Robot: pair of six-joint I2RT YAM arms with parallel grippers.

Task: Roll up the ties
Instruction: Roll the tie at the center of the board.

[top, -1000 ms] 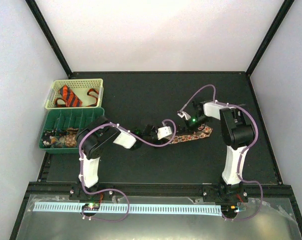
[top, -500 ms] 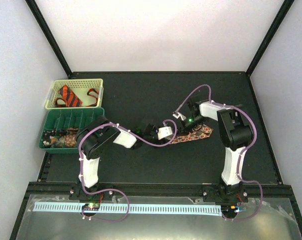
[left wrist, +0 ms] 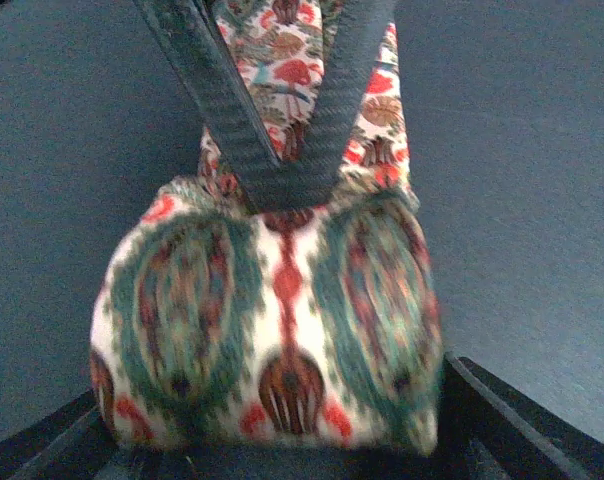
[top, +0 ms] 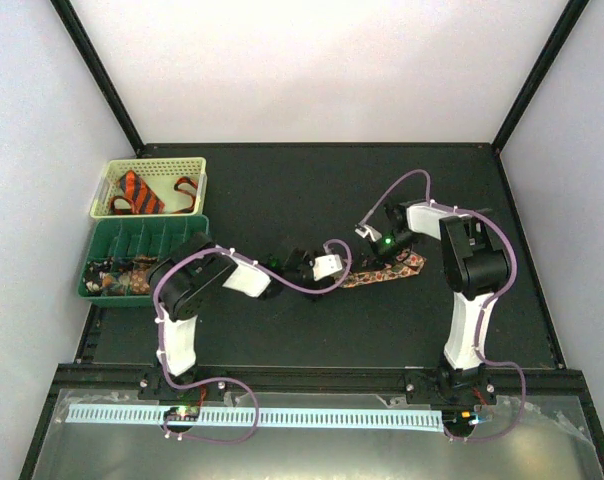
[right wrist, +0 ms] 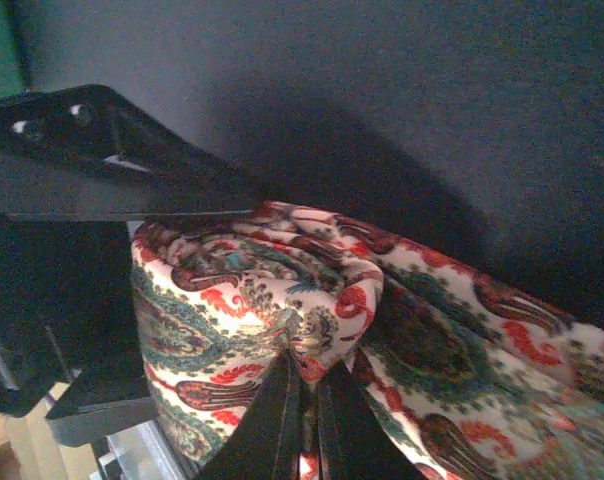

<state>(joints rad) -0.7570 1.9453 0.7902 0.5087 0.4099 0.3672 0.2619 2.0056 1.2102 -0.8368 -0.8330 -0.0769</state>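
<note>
Red-green paisley fabric tie point(left wrist: 272, 330), part-coiled mid-table, sits between the spread jaws of the left gripper point(top: 345, 270) while the right gripper point(right wrist: 307, 390) pinches its fold (1 orange striped tie point(top: 137, 190) lies well apart in a cream basket point(top: 197, 165)).

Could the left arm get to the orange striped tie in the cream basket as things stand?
Probably, but not at once. The orange striped tie lies uncovered in the open cream basket on the left arm's side, yet the left gripper straddles the paisley tie's roll and must back off first.
</note>
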